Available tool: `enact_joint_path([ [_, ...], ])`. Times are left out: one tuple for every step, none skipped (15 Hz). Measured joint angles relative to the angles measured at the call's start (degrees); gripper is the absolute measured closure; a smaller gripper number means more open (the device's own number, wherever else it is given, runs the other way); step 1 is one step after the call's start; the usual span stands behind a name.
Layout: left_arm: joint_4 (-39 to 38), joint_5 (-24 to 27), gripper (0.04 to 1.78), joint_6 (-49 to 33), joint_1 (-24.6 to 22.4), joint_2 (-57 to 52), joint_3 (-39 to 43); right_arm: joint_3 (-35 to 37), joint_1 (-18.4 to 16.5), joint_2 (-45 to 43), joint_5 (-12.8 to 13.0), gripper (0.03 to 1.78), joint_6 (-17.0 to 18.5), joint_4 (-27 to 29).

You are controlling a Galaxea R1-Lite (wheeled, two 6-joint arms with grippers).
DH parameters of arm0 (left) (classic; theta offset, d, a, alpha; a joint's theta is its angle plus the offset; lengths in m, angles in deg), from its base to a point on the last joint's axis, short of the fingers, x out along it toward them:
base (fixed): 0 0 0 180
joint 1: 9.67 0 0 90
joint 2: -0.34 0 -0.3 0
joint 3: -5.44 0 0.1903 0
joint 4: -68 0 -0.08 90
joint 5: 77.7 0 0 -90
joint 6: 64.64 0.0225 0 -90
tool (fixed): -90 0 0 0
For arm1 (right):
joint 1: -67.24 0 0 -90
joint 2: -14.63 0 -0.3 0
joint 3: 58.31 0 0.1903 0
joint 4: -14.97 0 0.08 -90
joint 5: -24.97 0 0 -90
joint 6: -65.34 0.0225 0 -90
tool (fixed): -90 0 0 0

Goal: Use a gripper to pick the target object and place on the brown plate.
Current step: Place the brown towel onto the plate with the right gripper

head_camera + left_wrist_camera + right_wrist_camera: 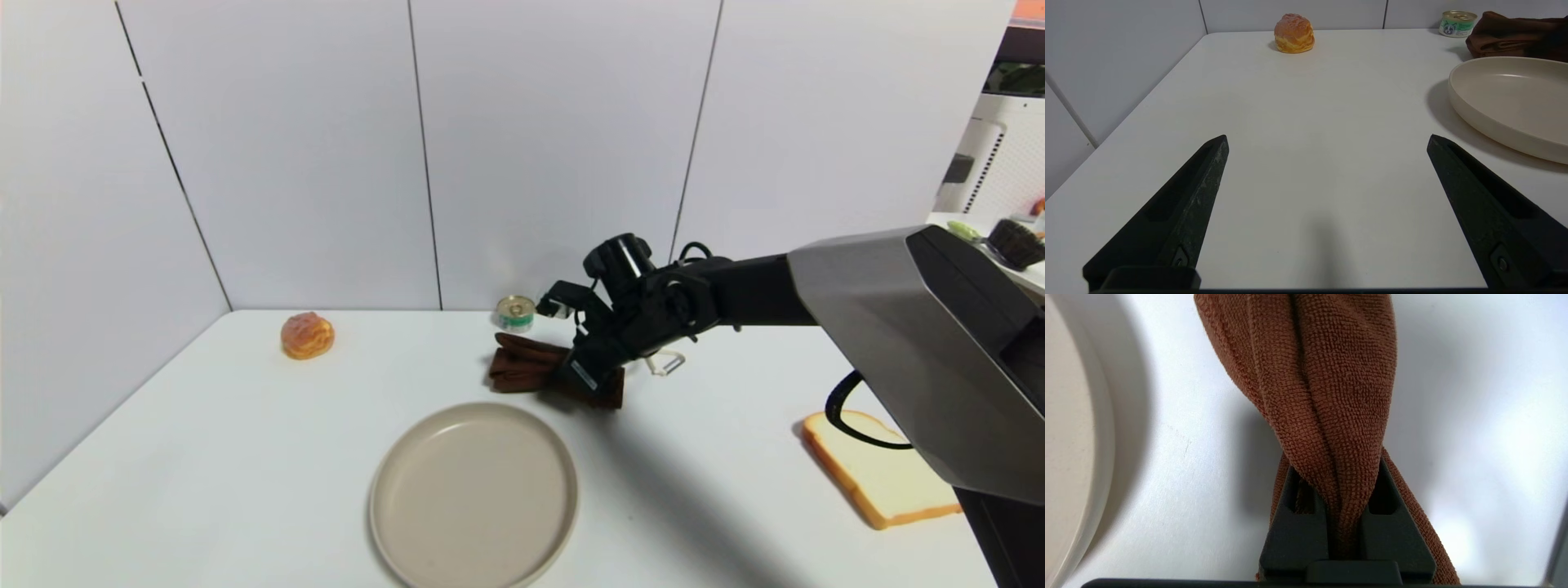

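Right tool [1345, 506] clamped; left tool [1327, 143] agape.

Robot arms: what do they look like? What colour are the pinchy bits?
The right arm has a big smooth grey shell, then black jointed parts with a looping black cable. Its black two-fingered right gripper carries a small white label and a round black camera on top. The left gripper shows two long, pointed matte-black fingers, a bit scuffed, each with a small screw near the base.

Cloth [522, 369] lies just behind the plate [473, 494], can [515, 312] beyond.
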Motion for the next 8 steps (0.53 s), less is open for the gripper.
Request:
enact_joint_path([
  [0.00, 0.00, 0.07, 0.00, 0.00, 0.00, 0.00, -0.02, -0.09, -0.52, -0.10, 1.60, 0.05, 0.00],
  [0.00, 0.00, 0.07, 0.00, 0.00, 0.00, 0.00, -0.13, -0.20, -1.19, -0.13, 1.60, 0.06, -0.02],
  [0.00, 0.00, 0.07, 0.00, 0.00, 0.00, 0.00, -0.18, -0.29, -2.10, -0.21, 1.60, 0.13, -0.02],
  [0.00, 0.02, 0.07, 0.00, 0.00, 0.00, 0.00, -0.20, -0.33, -3.15, -0.27, 1.60, 0.24, -0.05],
  [0.00, 0.00, 0.07, 0.00, 0.00, 0.00, 0.00, -0.20, -0.35, -4.14, -0.43, 1.60, 0.33, -0.05],
  [0.00, 0.02, 0.07, -0.02, 0.00, 0.00, 0.00, -0.18, -0.24, -5.35, -0.60, 1.60, 0.39, 0.02],
  [0.00, 0.00, 0.07, -0.02, 0.00, 0.00, 0.00, -0.05, 0.12, -6.78, -0.66, 1.60, 0.46, 0.13],
  [0.00, 0.02, 0.07, 0.00, 0.00, 0.00, 0.00, 0.28, 0.69, -8.24, -0.68, 1.60, 0.50, 0.22],
])
